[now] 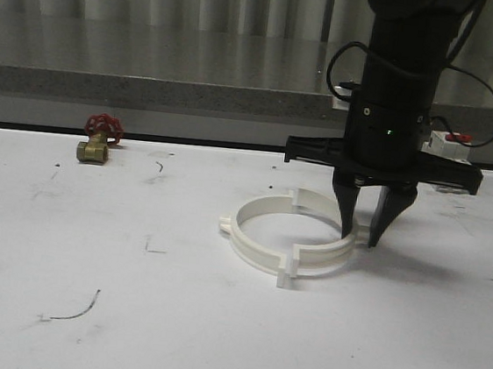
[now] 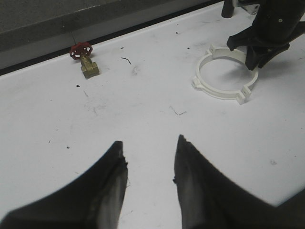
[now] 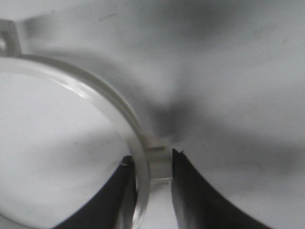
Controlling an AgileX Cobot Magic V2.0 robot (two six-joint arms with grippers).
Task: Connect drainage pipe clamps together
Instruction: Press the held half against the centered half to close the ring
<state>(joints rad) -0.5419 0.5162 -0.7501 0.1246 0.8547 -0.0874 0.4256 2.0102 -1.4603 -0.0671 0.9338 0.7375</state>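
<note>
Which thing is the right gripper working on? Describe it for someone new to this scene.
On the white table, look right of centre, under the black right gripper. There lies a white plastic ring of two semicircular clamp halves, its right wall between the fingers. Unlike the small brass valve with a red handwheel, it is large, flat and hollow.

The table (image 1: 90, 247) lies open left of and in front of the clamps (image 1: 289, 237). A brass valve (image 1: 99, 140) stands well apart at far left. The right gripper (image 1: 361, 241) and arm block the ring's right side.
</note>
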